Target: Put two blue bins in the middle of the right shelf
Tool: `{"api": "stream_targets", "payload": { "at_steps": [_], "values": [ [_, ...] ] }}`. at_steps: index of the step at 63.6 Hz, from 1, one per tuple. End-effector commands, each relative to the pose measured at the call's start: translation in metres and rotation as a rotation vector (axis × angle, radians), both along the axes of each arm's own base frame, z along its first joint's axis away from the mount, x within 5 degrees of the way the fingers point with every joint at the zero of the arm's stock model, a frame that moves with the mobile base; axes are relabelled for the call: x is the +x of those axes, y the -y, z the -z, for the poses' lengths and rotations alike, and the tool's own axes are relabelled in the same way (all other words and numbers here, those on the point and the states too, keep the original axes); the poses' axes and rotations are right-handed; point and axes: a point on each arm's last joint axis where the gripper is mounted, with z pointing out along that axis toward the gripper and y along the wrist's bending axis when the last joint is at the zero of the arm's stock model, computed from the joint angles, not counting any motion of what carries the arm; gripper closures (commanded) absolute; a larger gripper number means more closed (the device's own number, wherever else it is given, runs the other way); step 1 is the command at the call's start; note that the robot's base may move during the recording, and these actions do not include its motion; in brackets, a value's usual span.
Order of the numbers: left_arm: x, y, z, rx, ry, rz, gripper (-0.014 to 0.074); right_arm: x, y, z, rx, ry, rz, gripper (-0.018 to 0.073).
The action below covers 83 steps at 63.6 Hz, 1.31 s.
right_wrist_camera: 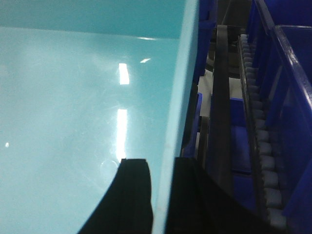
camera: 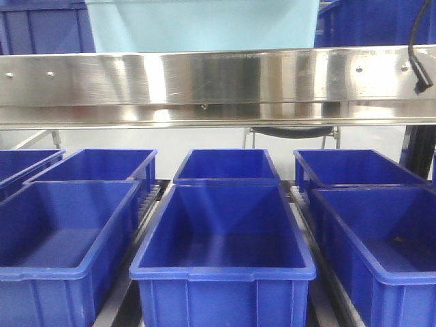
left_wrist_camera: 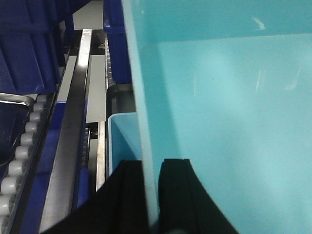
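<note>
Straddling the left wall of the light-blue bin [left_wrist_camera: 234, 122], the left gripper [left_wrist_camera: 152, 170] sits at 6 o'clock in the left wrist view. One black finger is inside the wall and one outside, both pinching it.

The right gripper [right_wrist_camera: 161, 168], also at 6 o'clock in its own view, pinches the opposite wall the same way, with one finger on each face.

Front view: the bin is at 12 o'clock, above and behind the steel shelf rail [camera: 218, 85], which hides its lower part.

A second light-blue rim [left_wrist_camera: 122, 131] shows at 8 o'clock in the left wrist view, just beside and below the held wall. Cannot tell if the two touch.

Under the rail are dark-blue bins in two rows. The centre front bin [camera: 218, 300] is at 6 o'clock and the centre rear bin [camera: 226, 178] just behind it, with more at 3 and 9 o'clock.

Roller tracks [right_wrist_camera: 258, 146] run beside the dark-blue bins at 3 o'clock in the right wrist view. A black cable [camera: 417, 41] hangs at 2 o'clock in the front view.
</note>
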Motion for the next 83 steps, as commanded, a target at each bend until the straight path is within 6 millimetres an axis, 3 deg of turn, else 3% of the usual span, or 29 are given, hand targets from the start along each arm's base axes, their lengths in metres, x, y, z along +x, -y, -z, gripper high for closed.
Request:
{"api": "stream_targets", "payload": {
  "at_steps": [1,83],
  "values": [
    [-0.0016,0.0105,-0.0089,-0.060,0.062,0.042,0.0707,-0.0075,-0.0142,-0.0166,0.119,0.079,-0.066,0.0713],
    [-0.0016,0.0105,-0.0089,-0.060,0.062,0.042,0.0707,-0.0075,-0.0142,-0.0166,0.119,0.079,-0.066,0.0713]
  ]
}}
